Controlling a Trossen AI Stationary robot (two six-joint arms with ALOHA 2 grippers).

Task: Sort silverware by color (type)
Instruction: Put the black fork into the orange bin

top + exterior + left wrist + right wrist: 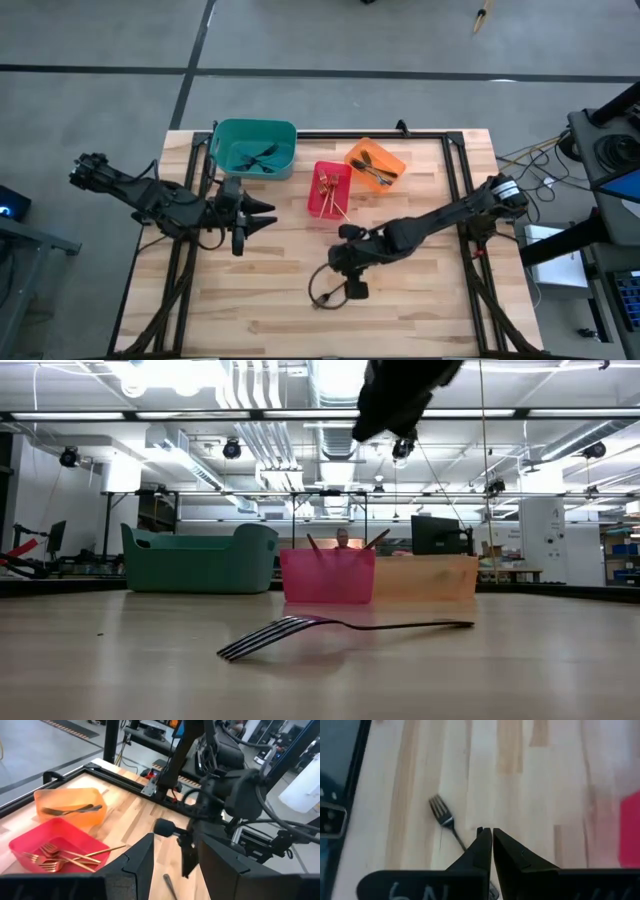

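Clenched on nothing, the right gripper (pixel 491 836) hangs just over the handle of a lone dark fork (pixel 445 822) lying flat on the table (pixel 420 300), so descending without parting its fingers would likely shove it aside, while the left gripper (pixel 262 216) waits half-parted and empty at the left.

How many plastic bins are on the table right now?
3. The teal bin sits toward the left arm's side, the red bin in the middle, and the orange bin right beside the red one. All three hold forks; none looks hidden.
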